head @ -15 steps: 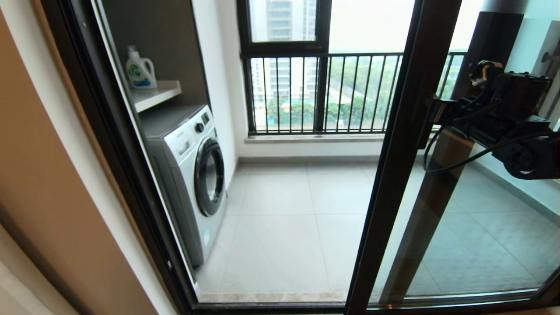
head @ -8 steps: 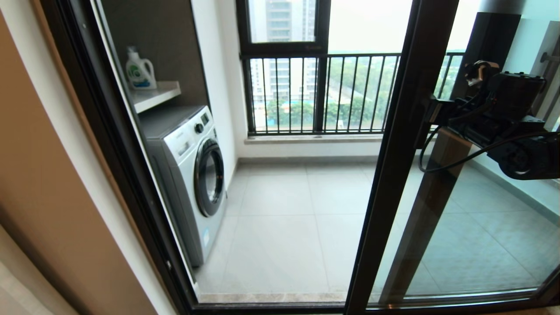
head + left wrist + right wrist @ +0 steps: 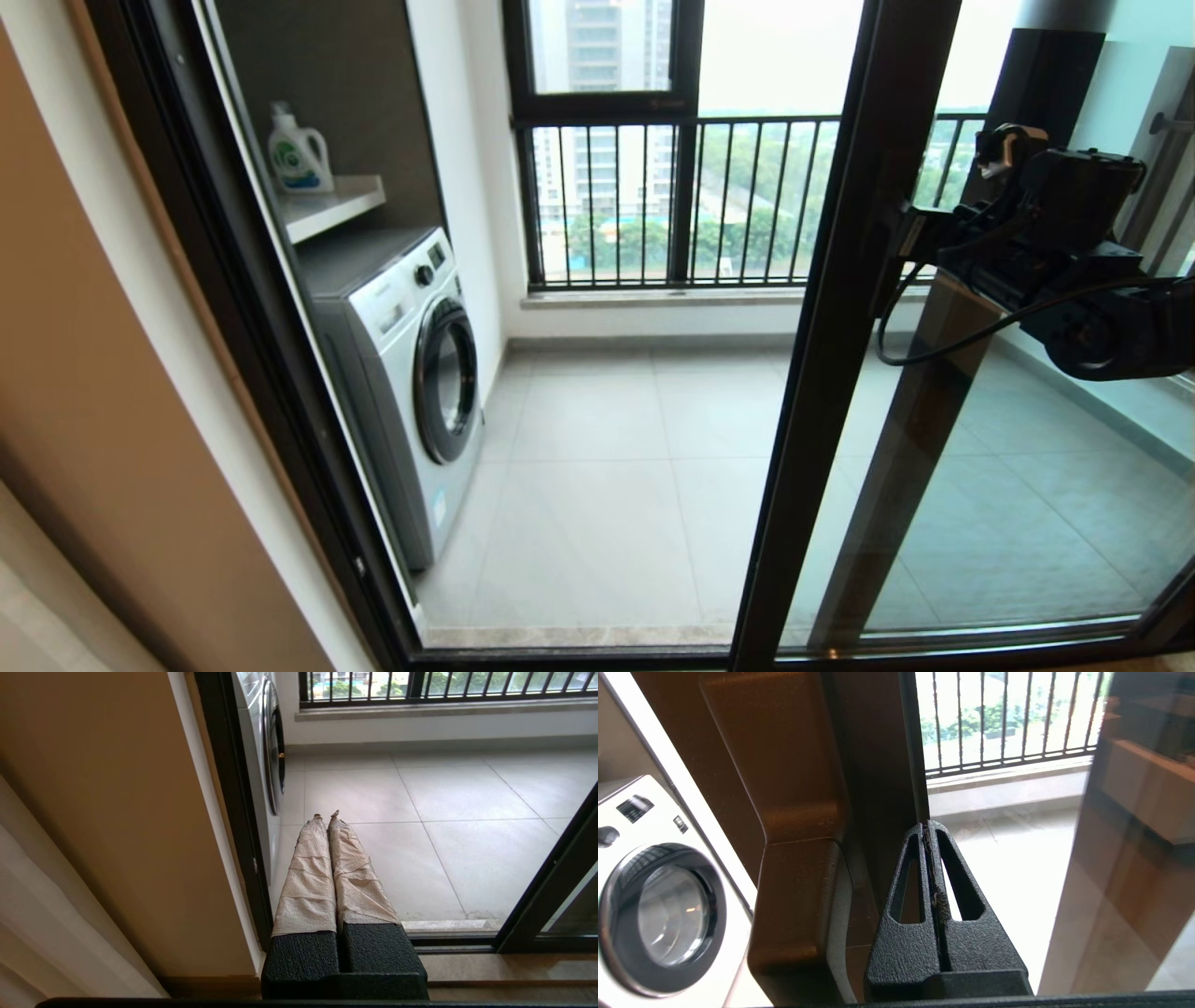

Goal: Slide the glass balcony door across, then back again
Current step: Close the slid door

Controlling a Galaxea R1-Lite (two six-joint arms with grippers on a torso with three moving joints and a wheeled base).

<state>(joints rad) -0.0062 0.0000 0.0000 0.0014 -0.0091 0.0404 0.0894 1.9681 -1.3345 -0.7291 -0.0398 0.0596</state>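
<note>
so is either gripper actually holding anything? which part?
Nothing held. Right gripper is shut empty, its tips against the glass balcony door frame beside the handle. Left gripper shut, empty.

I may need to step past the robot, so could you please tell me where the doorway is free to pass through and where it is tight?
The free gap lies between the washing machine and the glass balcony door, over bare floor tiles. It is tight on the robot's right, where the shut right end effector sits against the door frame beside the handle. The left end effector hangs low by the left jamb.
</note>
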